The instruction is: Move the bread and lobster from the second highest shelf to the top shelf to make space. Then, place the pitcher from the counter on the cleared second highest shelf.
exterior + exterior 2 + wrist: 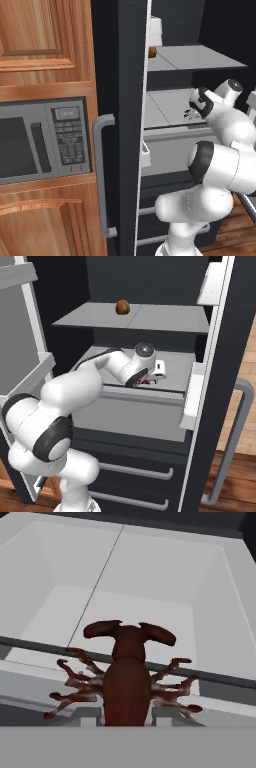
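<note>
The dark red lobster [127, 662] with splayed legs sits between my fingertips [90, 716], and my gripper [126, 714] is shut on its tail end. It is at the front lip of the second highest shelf [175, 368], where the lobster [145, 383] shows as a red patch under my hand. In the left base view the gripper [192, 114] reaches in over that shelf [165, 107]. The round brown bread [122, 306] rests on the top shelf [165, 318], towards its back left; the bread [152, 52] also peeks out beside the door edge. The pitcher and the counter are out of view.
A dark fridge door with a grey handle [102, 175] stands open on the left, next to a microwave [40, 140] set in wooden cabinets. The other door with white bins [197, 396] and a handle [235, 441] hangs open on the right. Drawers [135, 471] lie below.
</note>
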Controlling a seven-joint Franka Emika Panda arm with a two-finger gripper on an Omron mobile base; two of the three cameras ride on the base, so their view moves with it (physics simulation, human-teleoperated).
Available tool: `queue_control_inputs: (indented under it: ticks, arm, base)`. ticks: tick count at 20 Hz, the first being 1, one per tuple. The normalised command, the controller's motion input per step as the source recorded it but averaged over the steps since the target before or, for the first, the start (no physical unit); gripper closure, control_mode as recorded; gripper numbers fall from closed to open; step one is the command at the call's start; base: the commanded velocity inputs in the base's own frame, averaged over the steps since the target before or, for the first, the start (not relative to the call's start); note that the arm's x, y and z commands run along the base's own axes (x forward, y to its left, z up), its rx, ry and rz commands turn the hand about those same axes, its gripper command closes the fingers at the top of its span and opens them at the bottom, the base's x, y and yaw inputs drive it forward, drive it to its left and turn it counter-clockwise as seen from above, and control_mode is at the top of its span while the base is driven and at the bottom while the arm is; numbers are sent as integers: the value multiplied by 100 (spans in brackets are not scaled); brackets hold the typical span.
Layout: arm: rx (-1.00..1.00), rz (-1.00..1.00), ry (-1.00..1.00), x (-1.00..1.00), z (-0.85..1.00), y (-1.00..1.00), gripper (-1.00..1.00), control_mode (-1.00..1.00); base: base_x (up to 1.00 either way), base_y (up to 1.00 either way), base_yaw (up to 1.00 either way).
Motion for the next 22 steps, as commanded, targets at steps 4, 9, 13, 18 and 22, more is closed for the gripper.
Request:
queue_control_inputs:
  ticks: [4,9,13,18,22]
  arm:
    - [-3,0,-1,-96,50,33,100,-100]
    - [-4,-4,-11,-92,65,20,100,-100]
    - [-4,-4,-22,-76,69,9,100,-100]
    - [0,-2,-20,-56,71,3,100,-100]
    - [0,-1,-18,-21,72,0,100,-100]
  base:
    - [0,0,0]
    - [0,0,0]
    - [0,0,0]
    - [0,0,0]
    - [0,0,0]
